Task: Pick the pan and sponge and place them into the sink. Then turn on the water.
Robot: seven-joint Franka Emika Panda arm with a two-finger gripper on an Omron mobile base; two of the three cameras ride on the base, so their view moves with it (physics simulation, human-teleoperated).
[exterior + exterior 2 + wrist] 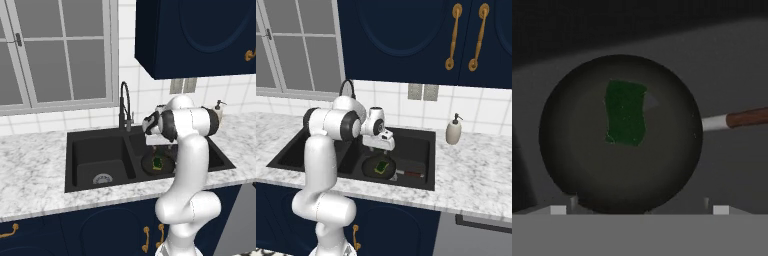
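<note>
Black pan (619, 165), red-brown handle (747, 118); green sponge (626, 113); black sink (85, 150); marbled grey-wht counter (30, 170).

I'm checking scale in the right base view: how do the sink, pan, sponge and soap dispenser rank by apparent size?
1. sink
2. pan
3. soap dispenser
4. sponge, though the dispenser-sponge gap is less sure, since the sponge lies flat in the pan.

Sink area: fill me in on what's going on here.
The white arm hangs over the right basin of the black sink, its gripper open and holding nothing. Directly below it the pan sits on the basin floor, handle pointing toward the right, with the sponge lying inside the pan. No water is running from the faucet, so turning it on appears to be what's left. A soap dispenser stands on the counter to the right.
</note>
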